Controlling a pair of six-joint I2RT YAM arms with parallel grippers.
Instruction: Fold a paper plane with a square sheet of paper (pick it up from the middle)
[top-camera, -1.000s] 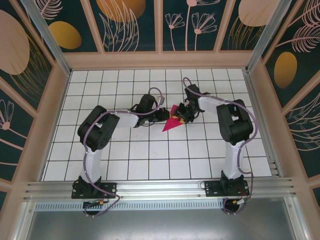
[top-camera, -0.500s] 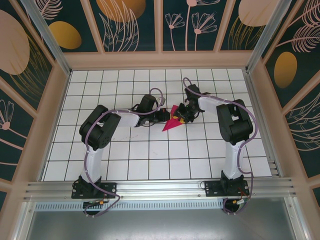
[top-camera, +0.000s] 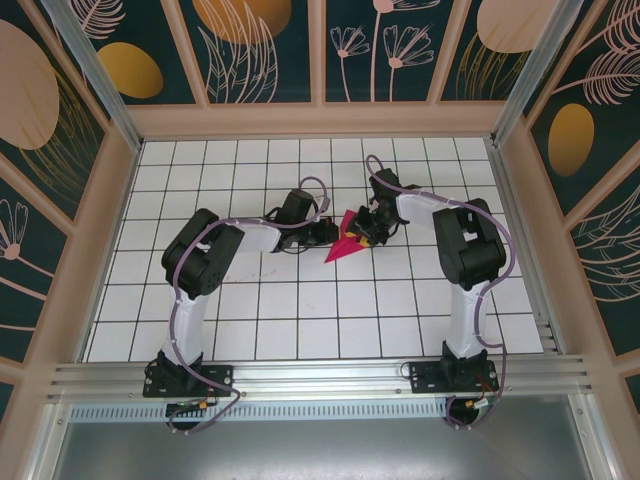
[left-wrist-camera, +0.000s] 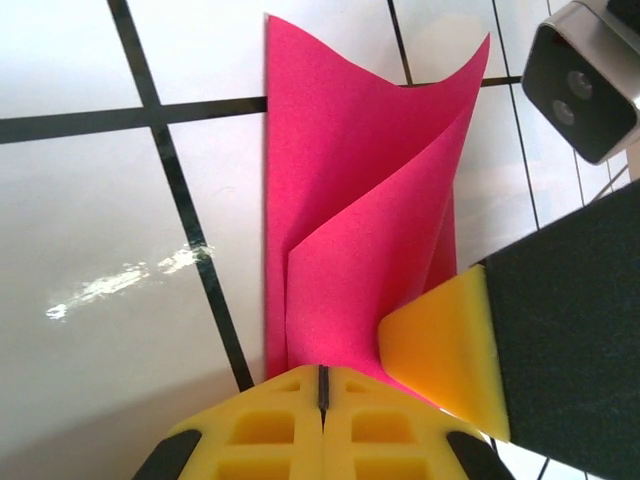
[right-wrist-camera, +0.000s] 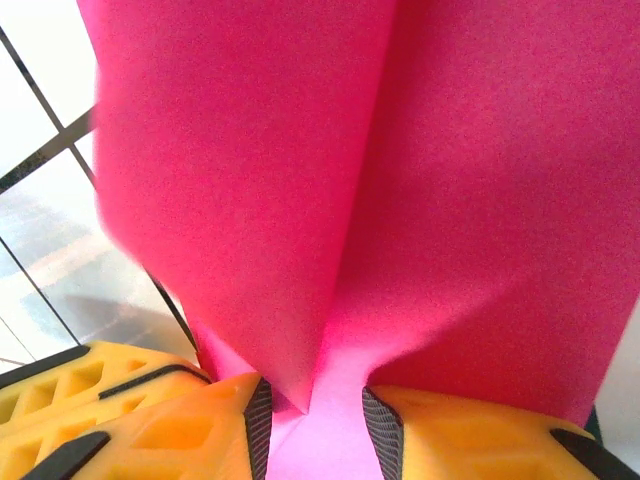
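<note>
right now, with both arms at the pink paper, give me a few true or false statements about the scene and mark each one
1. The paper lies fully flat on the table. False: one flap curls up off it.
2. The left gripper has its jaws shut. True.
3. The right gripper has its jaws shut tight. False: they stand apart, with paper between them.
4. Both grippers are at the paper. True.
5. The paper is an unfolded square. False: it is folded into layers.
</note>
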